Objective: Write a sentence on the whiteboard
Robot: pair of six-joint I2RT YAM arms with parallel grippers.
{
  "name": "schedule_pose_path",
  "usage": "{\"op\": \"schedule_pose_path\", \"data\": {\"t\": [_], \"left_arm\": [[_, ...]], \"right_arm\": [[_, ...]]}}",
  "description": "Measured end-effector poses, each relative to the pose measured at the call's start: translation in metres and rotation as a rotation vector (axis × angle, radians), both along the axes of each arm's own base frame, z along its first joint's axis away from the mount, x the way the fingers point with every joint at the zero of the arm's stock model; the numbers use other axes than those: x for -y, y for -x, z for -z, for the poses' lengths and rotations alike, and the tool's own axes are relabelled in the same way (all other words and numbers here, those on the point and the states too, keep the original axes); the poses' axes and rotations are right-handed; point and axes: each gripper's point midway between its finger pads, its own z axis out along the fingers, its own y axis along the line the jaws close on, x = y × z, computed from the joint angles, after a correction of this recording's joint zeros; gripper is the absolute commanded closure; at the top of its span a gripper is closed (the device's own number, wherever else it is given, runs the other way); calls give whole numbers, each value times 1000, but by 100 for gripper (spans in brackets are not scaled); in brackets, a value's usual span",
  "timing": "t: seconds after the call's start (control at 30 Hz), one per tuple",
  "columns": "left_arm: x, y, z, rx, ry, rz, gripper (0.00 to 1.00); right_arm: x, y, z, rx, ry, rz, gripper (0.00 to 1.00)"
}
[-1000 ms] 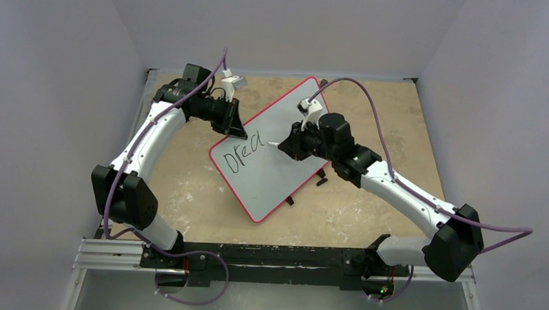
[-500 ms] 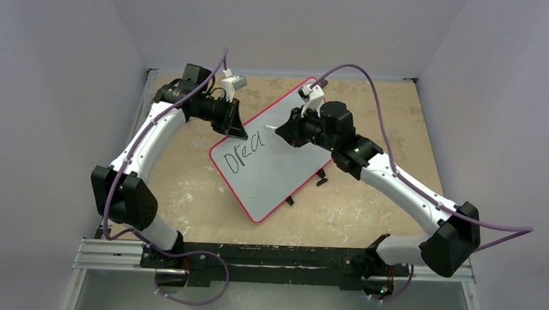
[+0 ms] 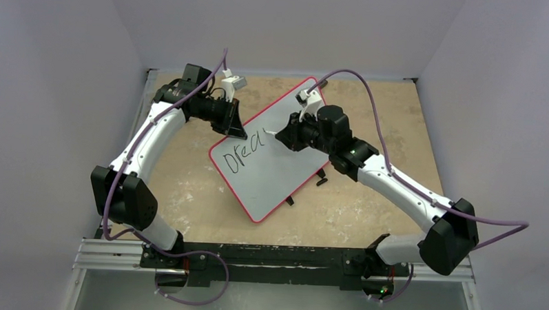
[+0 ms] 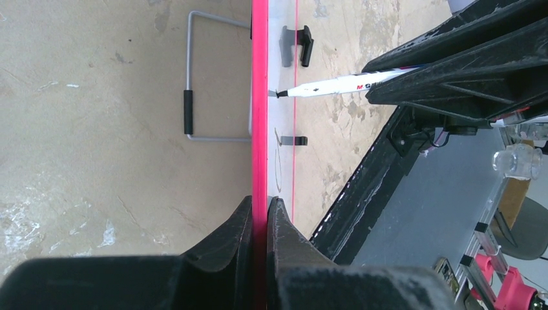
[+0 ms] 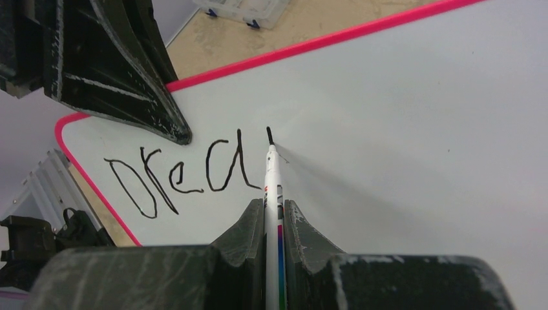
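The whiteboard [image 3: 285, 179], white with a red rim, lies slanted on the tan table. On it the sentence [image 3: 246, 152] reads "Drea" in black [image 5: 187, 171]. My left gripper [image 3: 239, 133] is shut on the board's red edge [image 4: 260, 97], one finger on either side [image 4: 260, 201]. My right gripper [image 3: 286, 136] is shut on a white marker [image 5: 273, 181], whose black tip meets the board [image 5: 400, 129] just right of the "a", at the lower end of a short fresh stroke. The marker [image 4: 342, 84] also shows in the left wrist view.
Two small black clips [image 3: 321, 179] [image 3: 290, 200] lie by the board's right edge. A wire stand with a black grip [image 4: 189, 110] lies beside the board's rim. Grey walls close in three sides, and a metal rail [image 3: 275, 260] runs along the near edge.
My right gripper has carried the marker a little toward the far side, from beside the "a" up to a new stroke. The left gripper and the board have not moved.
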Motion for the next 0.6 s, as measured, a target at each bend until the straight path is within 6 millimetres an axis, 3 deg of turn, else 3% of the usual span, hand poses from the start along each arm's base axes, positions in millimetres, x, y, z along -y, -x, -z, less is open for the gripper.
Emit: {"op": "schedule_pose_path", "data": {"t": [0.33,0.6], "left_arm": [[0,0,0,0,-2,-1,100],[0,0,0,0,-2,-1,100]], "right_arm": [[13,20,32,-49,28,-12,100],[12,21,31,-52,25,-17,100]]}}
